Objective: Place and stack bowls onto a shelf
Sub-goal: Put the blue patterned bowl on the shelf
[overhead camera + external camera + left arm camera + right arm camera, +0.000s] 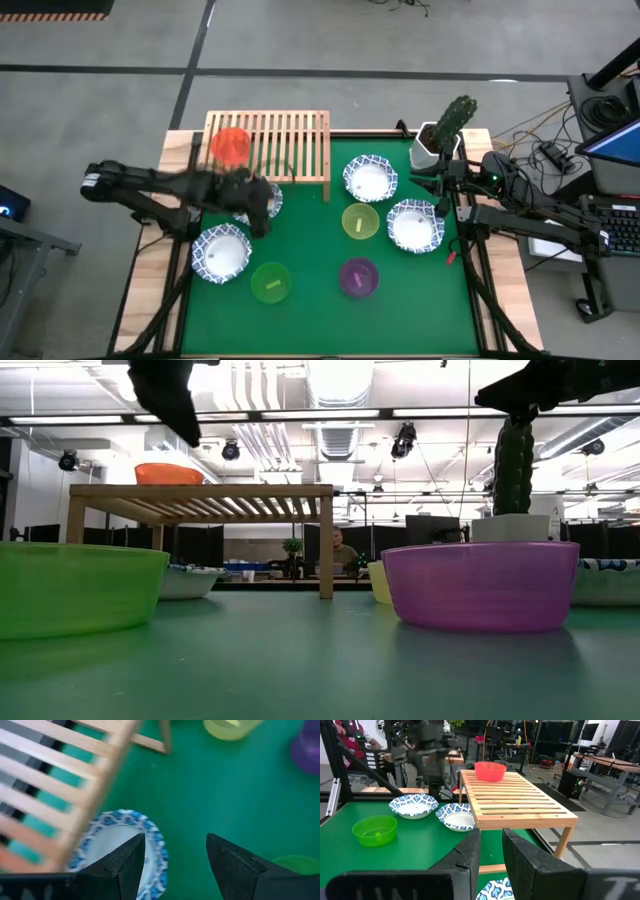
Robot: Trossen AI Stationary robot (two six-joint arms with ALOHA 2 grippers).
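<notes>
The light-wood slatted shelf (285, 140) stands at the table's far side, and the red bowl (231, 145) sits on its left part. My left gripper (262, 218) hangs open, raised above a white blue-rimmed bowl (115, 840) lying on the table just in front of the shelf; one finger stands over the bowl, the other outside its rim. Three other white bowls (222, 252), (370, 178), (414, 224) rest on the green mat, as do the yellow-green (360, 221), lime green (270, 282) and purple (359, 277) bowls. My right gripper (440, 190) waits near the right edge, narrowly open.
A cactus in a white angular pot (445, 135) stands at the far right corner, close to my right arm. The shelf's right half (520, 795) carries nothing. Open green mat (310, 240) lies in the table's middle between the bowls. A person sits in the room beyond the table (340, 550).
</notes>
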